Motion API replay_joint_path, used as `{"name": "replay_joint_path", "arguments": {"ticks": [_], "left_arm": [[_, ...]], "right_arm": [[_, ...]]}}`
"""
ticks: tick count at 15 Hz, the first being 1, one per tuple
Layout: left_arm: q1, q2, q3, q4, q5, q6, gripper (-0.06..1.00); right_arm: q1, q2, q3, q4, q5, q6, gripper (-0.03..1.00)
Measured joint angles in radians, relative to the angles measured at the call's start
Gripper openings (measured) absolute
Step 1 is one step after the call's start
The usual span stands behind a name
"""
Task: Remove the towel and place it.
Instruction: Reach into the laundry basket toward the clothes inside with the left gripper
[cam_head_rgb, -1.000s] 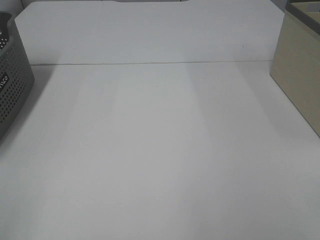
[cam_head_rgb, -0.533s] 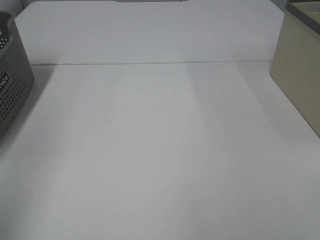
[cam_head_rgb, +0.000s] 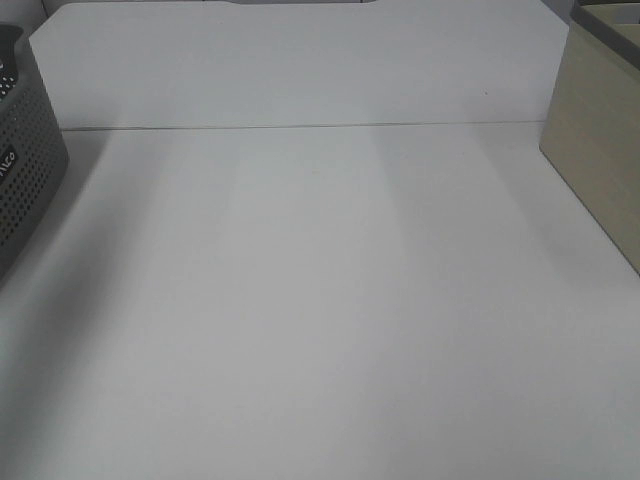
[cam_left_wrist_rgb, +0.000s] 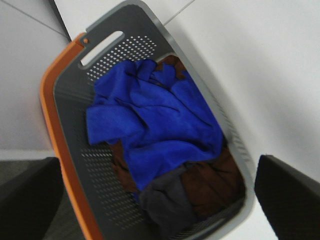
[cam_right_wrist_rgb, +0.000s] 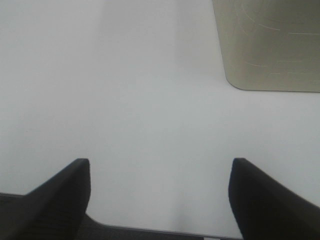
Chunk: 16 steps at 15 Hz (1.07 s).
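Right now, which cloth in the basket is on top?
The royal-blue towel: it lies crumpled over the brown cloth and the dark grey cloth in the grey basket.

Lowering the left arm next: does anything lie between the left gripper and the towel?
Nothing, in the left wrist view: the open left gripper faces the towel, which tops a brown cloth in the grey basket.
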Motion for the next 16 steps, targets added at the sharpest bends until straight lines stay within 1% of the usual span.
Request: {"name": "replay_joint_path", "arguments": {"ticks": [1,2,3,4,7,9,10,12,13,16], "left_arm": [[0.000,0.053,-0.049,0.010,0.001,0.110,0.99],[0.002,0.080,-0.066,0.015,0.001,0.164,0.99],[0.012,0.129,-0.085,0.019,0.001,0.248,0.99],[0.030,0.168,-0.090,0.025,-0.001,0.304,0.99],[0.093,0.272,-0.093,0.036,-0.014,0.377,0.97],[0.133,0.324,-0.094,0.042,-0.023,0.454,0.97],[0.155,0.351,-0.094,0.044,-0.046,0.495,0.97],[0.193,0.400,-0.095,0.044,-0.082,0.517,0.97],[0.220,0.471,-0.095,0.044,-0.091,0.524,0.96],[0.221,0.569,-0.095,0.054,-0.093,0.570,0.92]], "right_arm": [[0.000,0.000,0.000,0.000,0.000,0.000,0.75],[0.000,0.000,0.000,0.000,0.000,0.000,0.75],[0.000,0.000,0.000,0.000,0.000,0.000,0.75],[0.000,0.000,0.000,0.000,0.000,0.000,0.75],[0.000,0.000,0.000,0.000,0.000,0.000,0.75],[0.000,0.000,0.000,0.000,0.000,0.000,0.75],[0.000,0.000,0.000,0.000,0.000,0.000,0.75],[0.000,0.000,0.000,0.000,0.000,0.000,0.75],[0.000,0.000,0.000,0.000,0.000,0.000,0.75],[0.000,0.000,0.000,0.000,0.000,0.000,0.75]]}}
